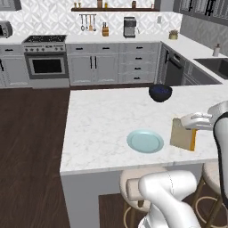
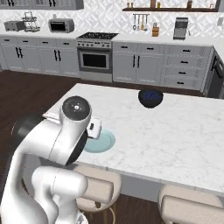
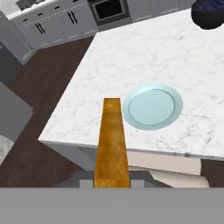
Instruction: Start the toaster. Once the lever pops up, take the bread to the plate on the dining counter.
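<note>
My gripper is shut on the bread, a pale tan slice with a golden-brown crust, held on edge above the dining counter. In the hand view the bread's crust edge runs up from between the fingers, just left of the plate. In the left base view the round pale blue-green plate lies flat near the counter's front edge, left of and below the slice, with nothing on it. In the right base view my own arm covers part of the plate.
A dark blue bowl sits farther back on the marble top. Round stools stand under the counter's near edge. Dark wood floor lies to the left, with the stove and wall cabinets beyond.
</note>
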Tool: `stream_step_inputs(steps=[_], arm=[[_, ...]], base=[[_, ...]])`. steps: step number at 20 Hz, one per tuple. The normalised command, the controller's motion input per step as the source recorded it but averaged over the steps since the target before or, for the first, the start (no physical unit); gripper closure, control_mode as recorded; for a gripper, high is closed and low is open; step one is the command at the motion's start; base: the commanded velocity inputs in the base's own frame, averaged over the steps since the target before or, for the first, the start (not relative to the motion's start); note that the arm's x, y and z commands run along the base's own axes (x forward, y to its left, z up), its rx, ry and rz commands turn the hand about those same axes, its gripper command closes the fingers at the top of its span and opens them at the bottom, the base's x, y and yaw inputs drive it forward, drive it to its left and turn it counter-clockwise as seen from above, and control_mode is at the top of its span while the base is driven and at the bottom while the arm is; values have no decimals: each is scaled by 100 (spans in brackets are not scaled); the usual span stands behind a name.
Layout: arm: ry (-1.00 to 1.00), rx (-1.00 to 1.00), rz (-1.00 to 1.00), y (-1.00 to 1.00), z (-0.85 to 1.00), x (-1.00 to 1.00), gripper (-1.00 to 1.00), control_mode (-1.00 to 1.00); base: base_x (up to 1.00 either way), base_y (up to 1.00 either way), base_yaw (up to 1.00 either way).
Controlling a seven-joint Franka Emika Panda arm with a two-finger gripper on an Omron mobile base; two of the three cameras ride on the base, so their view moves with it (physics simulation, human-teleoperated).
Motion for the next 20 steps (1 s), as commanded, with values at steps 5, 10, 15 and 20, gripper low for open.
stream_step_inputs(steps=[5, 10, 15, 20], arm=[[0, 18, 32, 1, -56, 79, 100, -100], [4, 12, 22, 6, -70, 97, 100, -100], [0, 1, 2, 0, -69, 92, 100, -100], [0, 0, 0, 0, -60, 70, 100, -100]], base=[[0, 0, 0], [0, 0, 0], [0, 0, 0], [0, 0, 0]])
